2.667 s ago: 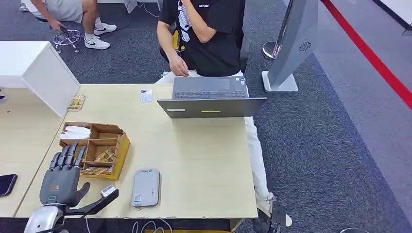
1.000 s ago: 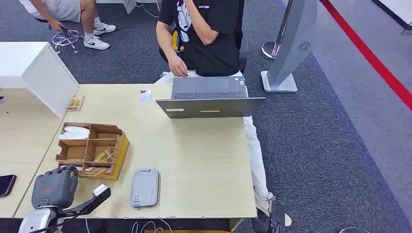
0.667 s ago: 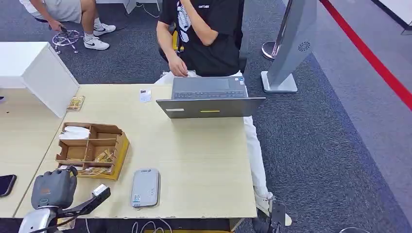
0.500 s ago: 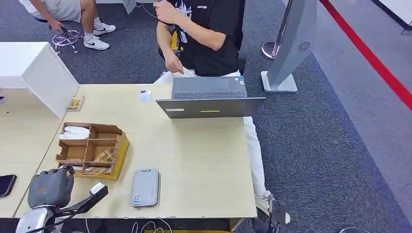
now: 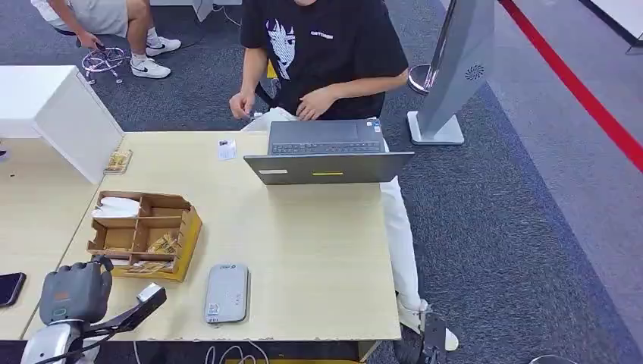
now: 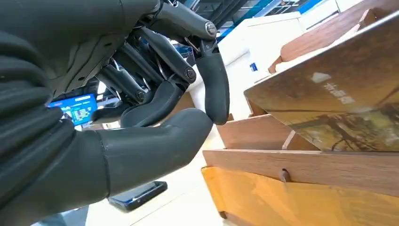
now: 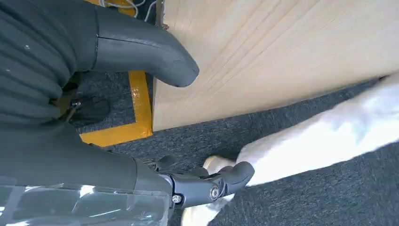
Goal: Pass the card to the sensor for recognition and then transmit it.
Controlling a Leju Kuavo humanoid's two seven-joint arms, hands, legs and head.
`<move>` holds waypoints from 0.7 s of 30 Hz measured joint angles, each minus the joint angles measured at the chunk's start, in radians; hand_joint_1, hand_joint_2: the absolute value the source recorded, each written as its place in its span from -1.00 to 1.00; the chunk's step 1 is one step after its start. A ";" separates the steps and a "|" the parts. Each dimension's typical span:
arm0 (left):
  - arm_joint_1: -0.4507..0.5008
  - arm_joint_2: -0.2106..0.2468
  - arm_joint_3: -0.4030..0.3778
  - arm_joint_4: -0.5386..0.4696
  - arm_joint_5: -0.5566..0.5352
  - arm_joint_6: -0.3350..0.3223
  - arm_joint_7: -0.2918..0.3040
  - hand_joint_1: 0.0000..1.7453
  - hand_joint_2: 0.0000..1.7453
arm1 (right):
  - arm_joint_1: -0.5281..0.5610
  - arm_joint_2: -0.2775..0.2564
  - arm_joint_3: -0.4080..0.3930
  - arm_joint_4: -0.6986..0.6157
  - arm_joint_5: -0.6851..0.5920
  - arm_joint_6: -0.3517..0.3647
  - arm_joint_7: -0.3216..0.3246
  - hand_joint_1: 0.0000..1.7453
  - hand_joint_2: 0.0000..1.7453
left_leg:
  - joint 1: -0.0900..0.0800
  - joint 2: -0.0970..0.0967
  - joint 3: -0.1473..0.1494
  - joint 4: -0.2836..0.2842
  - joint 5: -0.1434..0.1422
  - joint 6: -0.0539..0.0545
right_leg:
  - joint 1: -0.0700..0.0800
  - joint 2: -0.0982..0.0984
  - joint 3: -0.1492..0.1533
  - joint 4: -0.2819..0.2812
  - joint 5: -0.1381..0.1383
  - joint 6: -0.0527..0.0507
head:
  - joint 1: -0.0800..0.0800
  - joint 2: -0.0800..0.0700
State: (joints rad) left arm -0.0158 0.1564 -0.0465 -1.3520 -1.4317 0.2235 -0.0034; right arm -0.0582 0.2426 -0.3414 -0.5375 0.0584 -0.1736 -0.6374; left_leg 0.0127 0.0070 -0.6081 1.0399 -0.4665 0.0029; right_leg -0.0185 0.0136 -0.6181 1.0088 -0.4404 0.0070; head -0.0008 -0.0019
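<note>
- Cards (image 5: 155,244) lie in the near compartments of the brown box (image 5: 187,227) on the table (image 5: 303,250); in the left wrist view one card (image 6: 339,101) leans tilted in the box, just beyond the fingertips.
- Left hand (image 5: 70,294) sits near the box's near-left corner, fingers (image 6: 214,89) curled onto the thumb, clasping nothing, clear of the card.
- Right hand (image 7: 70,117) hangs beside the table edge, thumb and finger apart, empty.
- Sensor (image 5: 227,293) lies flat, right of the left hand.
</note>
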 joint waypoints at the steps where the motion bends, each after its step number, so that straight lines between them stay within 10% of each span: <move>1: 0.000 0.000 0.001 0.000 0.000 0.000 0.000 1.00 1.00 | 0.000 0.000 0.001 0.000 0.000 0.000 0.000 -1.00 1.00 | 0.000 0.000 0.000 0.000 0.000 0.000 | 0.000 0.000 0.000 0.000 0.000 0.000 | 0.000 0.000; 10: -0.001 0.000 0.008 -0.004 0.003 0.004 0.000 1.00 1.00 | 0.000 0.000 0.001 0.000 -0.002 0.000 0.000 -1.00 1.00 | 0.000 0.000 0.000 0.000 0.000 0.000 | 0.000 0.000 0.000 0.000 0.000 0.000 | 0.000 0.000; 11: -0.001 0.000 0.008 -0.008 0.005 0.006 0.000 -0.86 1.00 | 0.000 0.000 0.001 0.000 -0.002 -0.001 0.000 -1.00 1.00 | 0.000 0.000 0.000 0.000 0.000 0.000 | 0.000 0.000 0.000 0.000 0.000 0.000 | 0.000 0.000; 21: -0.003 -0.002 0.009 -0.035 -0.026 0.011 -0.002 -1.00 1.00 | -0.002 0.000 0.008 0.000 -0.007 -0.006 -0.003 -1.00 1.00 | 0.000 0.000 0.000 0.000 0.000 0.000 | 0.000 0.000 0.000 0.000 0.000 0.000 | 0.000 0.000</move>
State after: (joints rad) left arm -0.0189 0.1549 -0.0374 -1.3874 -1.4580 0.2350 -0.0057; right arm -0.0600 0.2426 -0.3334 -0.5375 0.0511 -0.1801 -0.6401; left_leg 0.0128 0.0072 -0.6080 1.0399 -0.4664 0.0027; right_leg -0.0185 0.0139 -0.6182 1.0088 -0.4403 0.0070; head -0.0008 -0.0019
